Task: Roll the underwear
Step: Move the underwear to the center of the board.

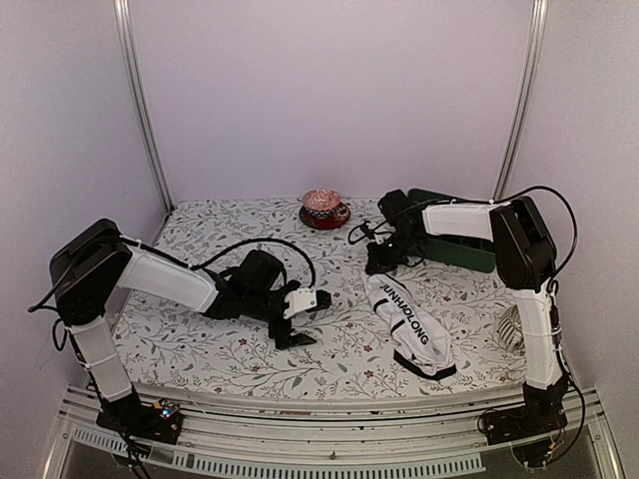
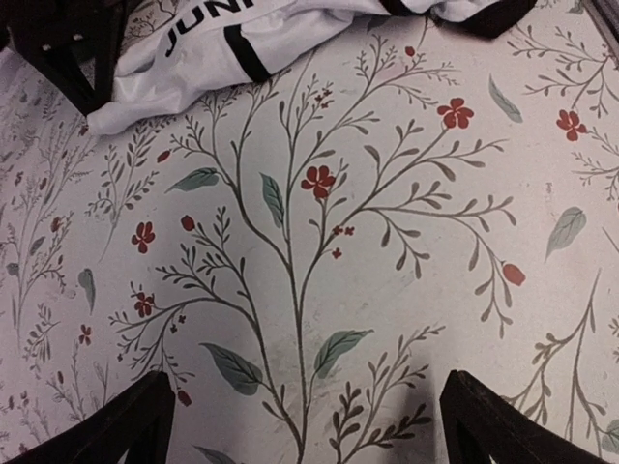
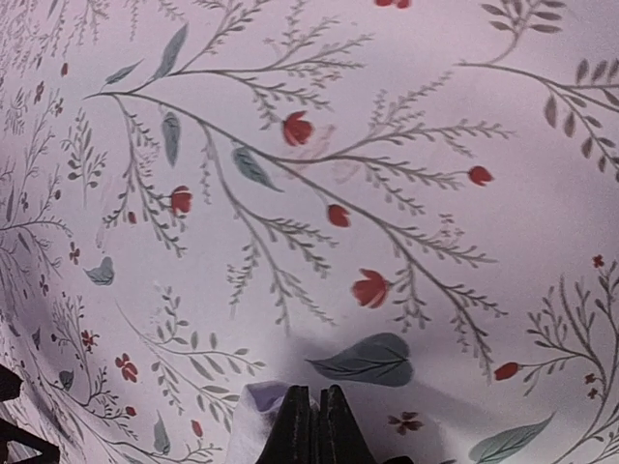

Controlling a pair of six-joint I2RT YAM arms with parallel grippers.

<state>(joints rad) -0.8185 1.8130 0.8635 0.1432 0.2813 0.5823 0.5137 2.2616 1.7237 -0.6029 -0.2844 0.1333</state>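
The white underwear (image 1: 407,324) with black trim and lettering lies crumpled in a long strip on the flowered tablecloth (image 1: 210,339), right of centre. My right gripper (image 1: 382,264) is down at its far end. In the right wrist view the fingers (image 3: 311,430) are pressed together, pinching a corner of the white cloth (image 3: 250,418). My left gripper (image 1: 312,319) hovers to the left of the underwear. Its jaws are wide open over bare tablecloth (image 2: 308,387), with the underwear (image 2: 242,39) ahead at the top of that view.
A patterned bowl on a red saucer (image 1: 323,209) stands at the back centre. A dark green tray (image 1: 461,245) sits at the back right behind the right arm. A pale ribbed object (image 1: 510,329) lies near the right edge.
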